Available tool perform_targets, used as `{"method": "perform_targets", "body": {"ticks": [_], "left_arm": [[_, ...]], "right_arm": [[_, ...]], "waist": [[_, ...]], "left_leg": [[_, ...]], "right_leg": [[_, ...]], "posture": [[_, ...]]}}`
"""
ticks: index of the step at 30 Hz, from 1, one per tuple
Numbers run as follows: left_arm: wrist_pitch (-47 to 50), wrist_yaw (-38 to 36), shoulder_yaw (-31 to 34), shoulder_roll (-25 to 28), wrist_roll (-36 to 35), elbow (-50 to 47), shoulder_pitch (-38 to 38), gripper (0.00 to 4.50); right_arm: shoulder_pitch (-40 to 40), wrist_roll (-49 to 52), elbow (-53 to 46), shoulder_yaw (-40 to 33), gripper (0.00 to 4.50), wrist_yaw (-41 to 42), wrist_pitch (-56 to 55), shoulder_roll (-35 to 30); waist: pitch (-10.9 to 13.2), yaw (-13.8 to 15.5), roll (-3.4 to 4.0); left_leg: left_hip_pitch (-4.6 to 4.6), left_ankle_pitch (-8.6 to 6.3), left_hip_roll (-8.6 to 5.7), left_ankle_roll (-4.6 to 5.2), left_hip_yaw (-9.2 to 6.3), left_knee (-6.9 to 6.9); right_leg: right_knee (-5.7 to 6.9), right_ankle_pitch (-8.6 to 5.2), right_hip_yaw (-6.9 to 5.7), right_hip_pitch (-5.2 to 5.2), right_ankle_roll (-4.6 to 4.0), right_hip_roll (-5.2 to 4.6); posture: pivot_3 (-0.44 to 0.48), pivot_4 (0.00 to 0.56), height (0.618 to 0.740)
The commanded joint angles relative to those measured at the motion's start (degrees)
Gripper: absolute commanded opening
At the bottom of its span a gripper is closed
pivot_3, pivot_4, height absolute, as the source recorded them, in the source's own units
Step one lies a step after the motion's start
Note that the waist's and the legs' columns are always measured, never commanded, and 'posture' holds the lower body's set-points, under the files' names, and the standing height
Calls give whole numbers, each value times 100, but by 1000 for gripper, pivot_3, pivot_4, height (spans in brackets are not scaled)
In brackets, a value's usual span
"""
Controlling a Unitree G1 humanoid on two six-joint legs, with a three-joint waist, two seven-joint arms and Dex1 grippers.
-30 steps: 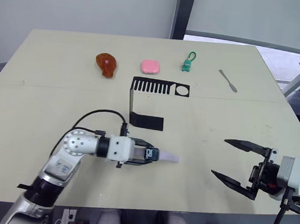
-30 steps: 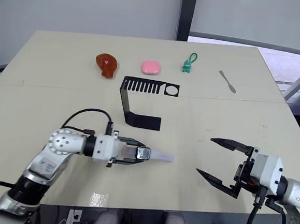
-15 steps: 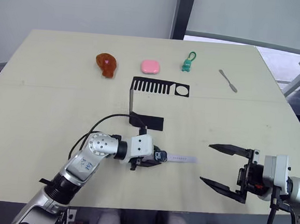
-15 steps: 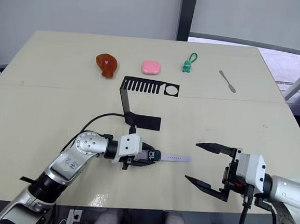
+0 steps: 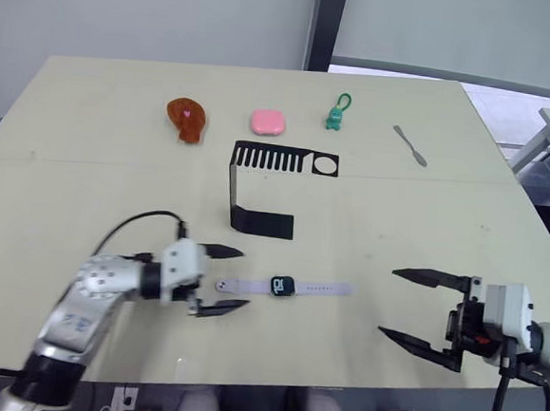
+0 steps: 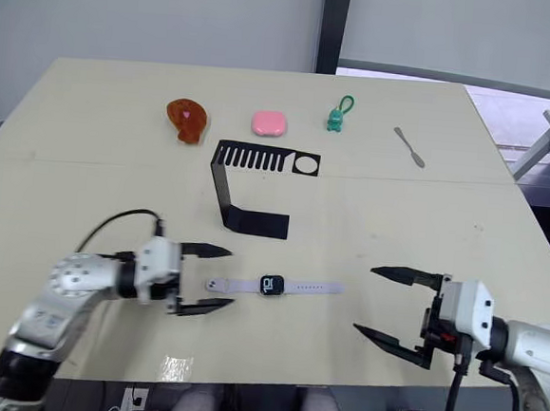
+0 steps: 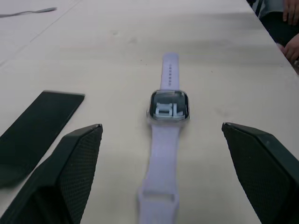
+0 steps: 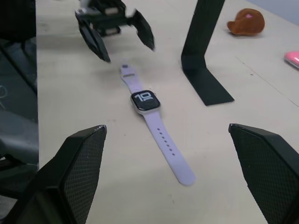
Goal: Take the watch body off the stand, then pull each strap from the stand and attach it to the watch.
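**Assembled watch lying flat between two open grippers**

The watch body is seen on the table with both lavender straps attached, just in front of the black stand. The left gripper and right gripper are each spread wide, holding nothing. The straps are judged light and floppy; the rigid, glossy case should be gripped by its edges.

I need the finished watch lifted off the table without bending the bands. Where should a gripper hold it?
Probably the watch body, from above, pinching its two strap-free sides. It lies flat, screen up, with a strap running out each end, and it looks like the only rigid part.
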Motion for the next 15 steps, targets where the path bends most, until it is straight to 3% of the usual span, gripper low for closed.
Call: {"method": "perform_targets", "body": {"ticks": [1,4,9,15], "left_arm": [[-700,-69,1020,341,-135,-20,502,4404],[-866,-98,2108,805,-64,138,1207,4404],[-1141,-108,2906,968,-56,208,1859,4404],[-1021,-48,3004,989,-163,74,2114,4404]], "right_arm": [[3,-95,352,-399,4500,259,-257,-168],[-249,-192,975,-699,4500,523,-420,-498],[-787,-350,1669,-561,4500,823,-737,-730],[-1509,-501,2433,-226,4500,1036,-917,-777]], "waist": [[0,5,-1],[0,-20,0],[0,-34,0],[1,-43,1]], "left_leg": [[1,-5,-1,8,-2,0],[-1,-18,-7,20,-2,-6],[0,-20,-9,24,-2,-11],[1,-21,-5,15,2,-13]], "right_leg": [[-2,0,-2,4,0,-2],[-10,-1,-3,3,-2,-8],[-15,-2,-5,4,-3,-12],[-13,-3,-3,0,-5,-10]], "posture": [[0,150,740],[0,150,740],[0,150,740],[0,150,740]]}}
